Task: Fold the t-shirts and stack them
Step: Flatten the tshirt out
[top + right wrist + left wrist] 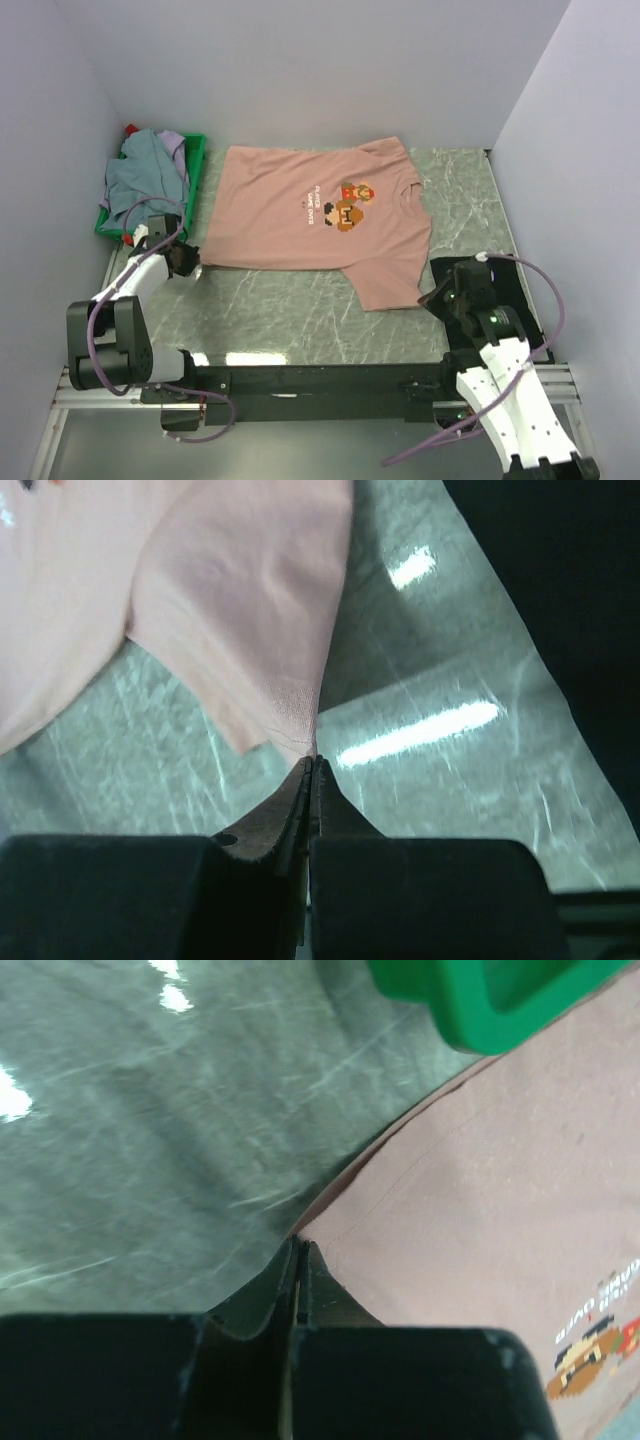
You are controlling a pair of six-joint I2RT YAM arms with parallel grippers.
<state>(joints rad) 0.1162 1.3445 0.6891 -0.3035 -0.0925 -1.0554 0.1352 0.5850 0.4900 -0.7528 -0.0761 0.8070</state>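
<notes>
A salmon-pink t-shirt [310, 205] with a pixel-figure chest print lies spread flat on the marbled table. My left gripper [192, 262] is shut on its near-left hem corner [310, 1232]. My right gripper [436, 296] is shut on the tip of its near sleeve [285, 705]. A black t-shirt [500, 290] lies flat under the right arm. Grey-blue and lavender t-shirts [145, 175] are heaped in the green crate [196, 165] at far left.
The green crate's corner [480, 1000] shows just beyond the pink hem in the left wrist view. White walls close in the table on the left, back and right. The arm bases and a black rail run along the near edge [320, 380].
</notes>
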